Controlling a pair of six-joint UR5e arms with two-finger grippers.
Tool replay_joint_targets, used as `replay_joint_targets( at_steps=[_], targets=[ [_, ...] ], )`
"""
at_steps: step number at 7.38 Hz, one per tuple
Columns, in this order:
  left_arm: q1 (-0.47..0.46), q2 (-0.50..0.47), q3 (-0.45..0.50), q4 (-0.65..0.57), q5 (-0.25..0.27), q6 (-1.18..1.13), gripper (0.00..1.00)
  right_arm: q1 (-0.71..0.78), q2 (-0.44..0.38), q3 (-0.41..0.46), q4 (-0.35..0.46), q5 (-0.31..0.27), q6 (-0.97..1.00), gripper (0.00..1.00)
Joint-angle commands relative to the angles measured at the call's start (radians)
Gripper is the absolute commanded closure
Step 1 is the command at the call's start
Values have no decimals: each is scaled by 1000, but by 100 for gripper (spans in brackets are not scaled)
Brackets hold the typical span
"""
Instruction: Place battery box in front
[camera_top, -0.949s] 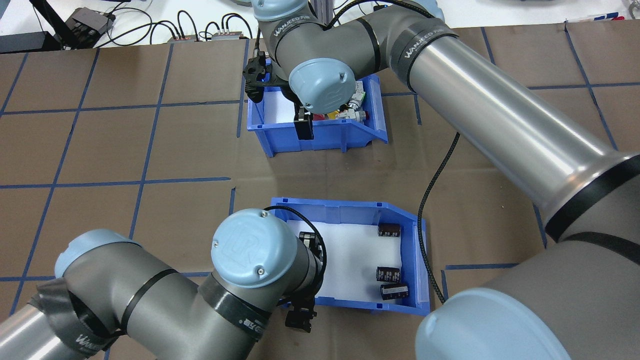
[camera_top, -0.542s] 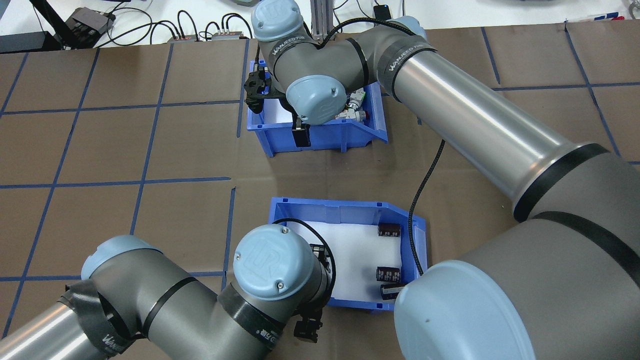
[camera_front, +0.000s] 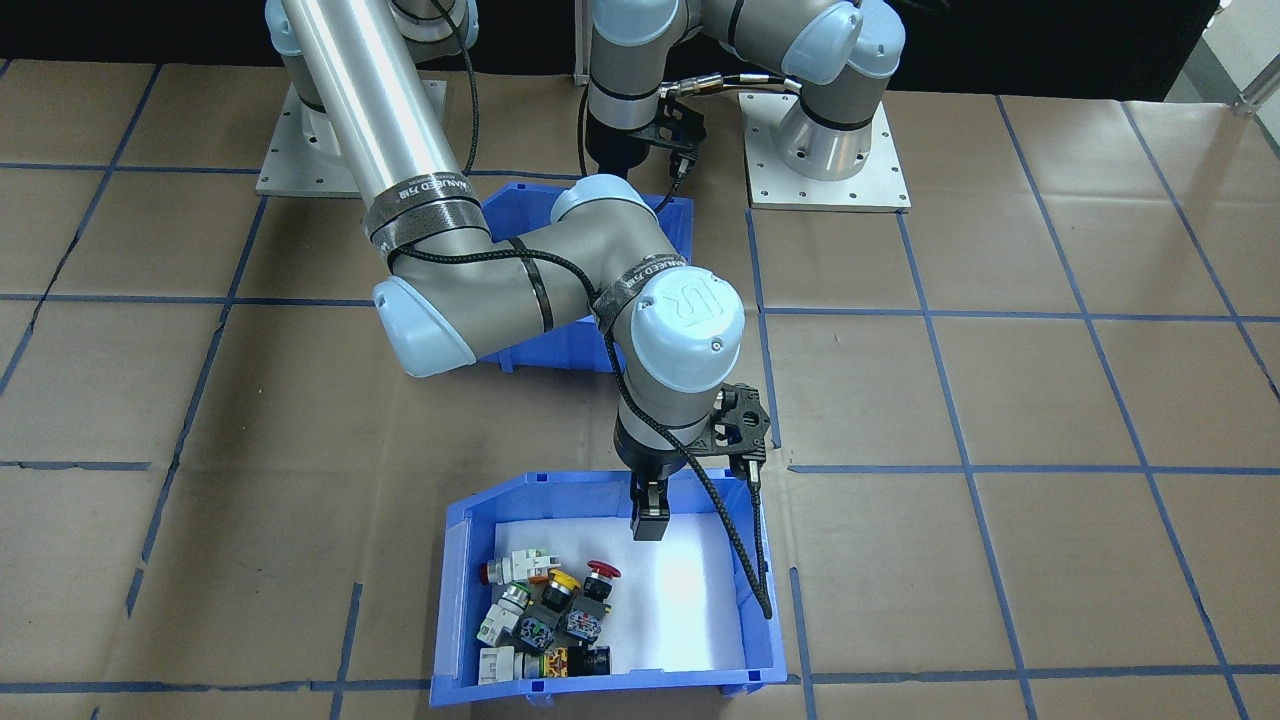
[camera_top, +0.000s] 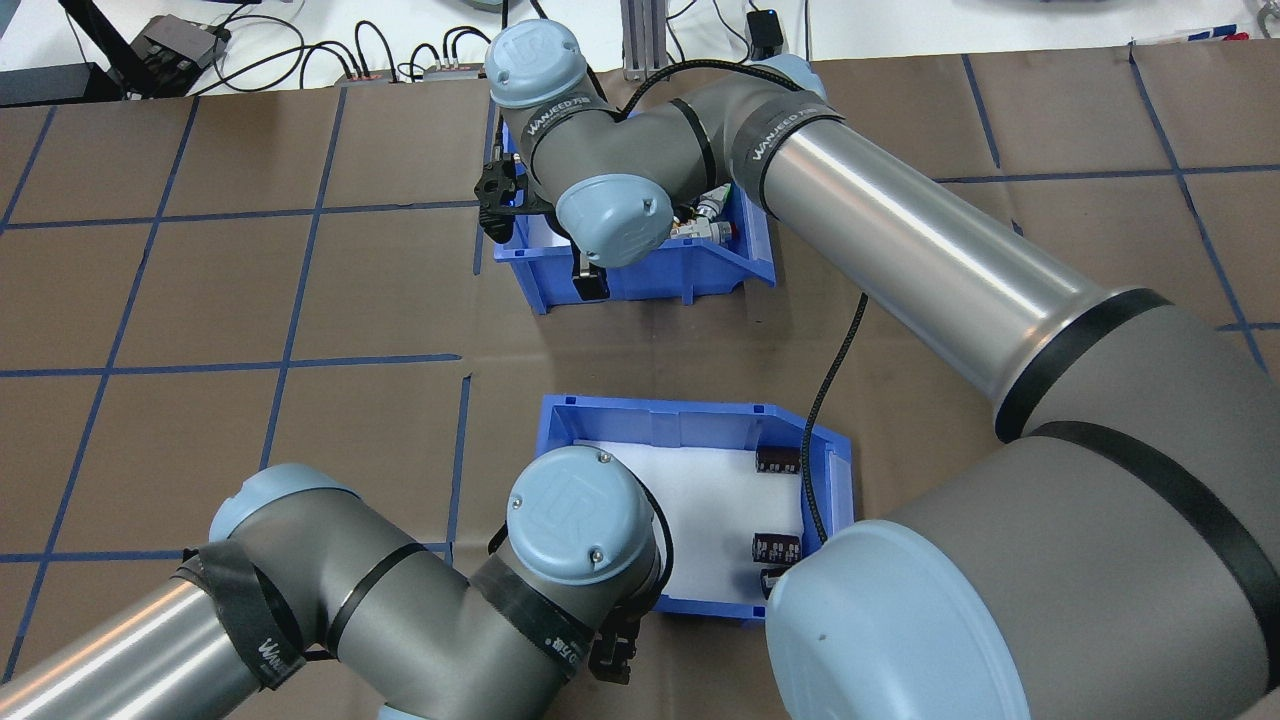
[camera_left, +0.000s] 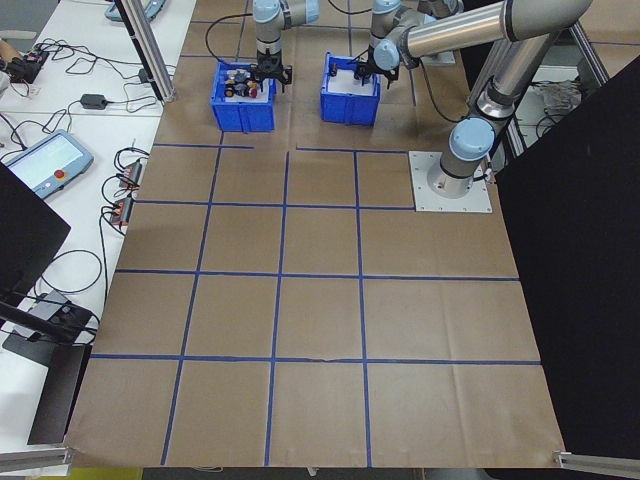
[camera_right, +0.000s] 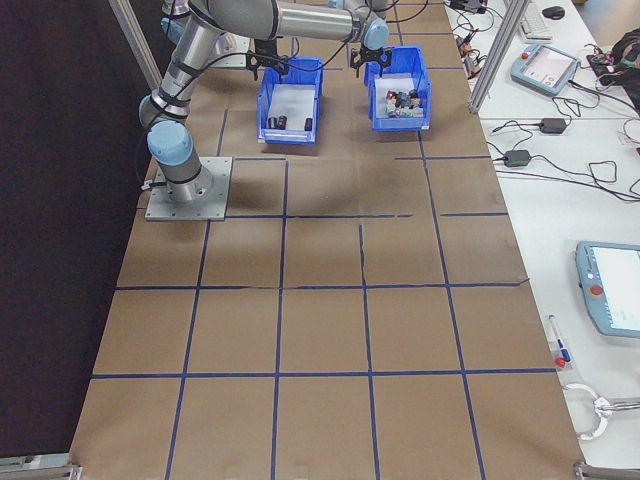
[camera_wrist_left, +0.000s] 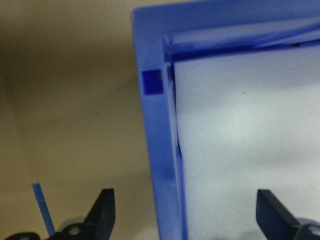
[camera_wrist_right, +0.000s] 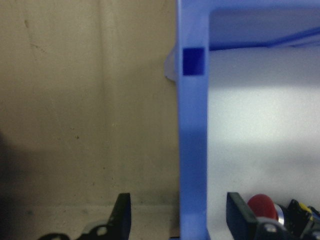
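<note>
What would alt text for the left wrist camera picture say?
Two dark fingertips of the open left gripper straddle the blue side wall of the battery box, one outside over brown table paper, one inside over the white floor liner. No batteries show here.

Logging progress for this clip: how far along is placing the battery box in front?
Nothing looks done: the blue plastic battery box with white liner and dark cylindrical cells sits nearer the robot than the blue bin of push-button switches. In hand: the left gripper, open, straddles its wall; the right gripper, open, straddles the switch bin's wall. Left: gripping, moving, placing.
</note>
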Motion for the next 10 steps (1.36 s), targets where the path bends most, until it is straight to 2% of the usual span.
replay_joint_targets(
  at_steps=[1, 2, 3, 4, 6, 8, 9, 10],
  targets=[
    [-13, -23, -2, 1, -6, 0, 10, -3, -10, -5, 0, -6, -2, 95],
    [-23, -29, 0, 11, -3, -3, 20, -6, -18, -9, 0, -4, -4, 99],
    [-23, -31, 0, 12, -5, -17, 38, -9, -33, -25, 1, -6, -4, 100],
    [-23, -31, 1, 30, -6, -18, 63, -25, -53, -32, 15, -9, -13, 100],
    [-23, -38, 6, 51, -8, -17, 100, -91, -102, -13, 41, -13, -46, 100],
    [-14, -6, 14, 50, -2, 26, 100, -169, -128, 24, 44, -103, -106, 100],
    [-4, 15, 24, 47, 8, 65, 100, -208, -156, 49, 60, -120, -116, 100],
    [54, 52, 21, 35, 31, 96, 100, -260, -197, 85, 67, -127, -163, 100]
  ],
)
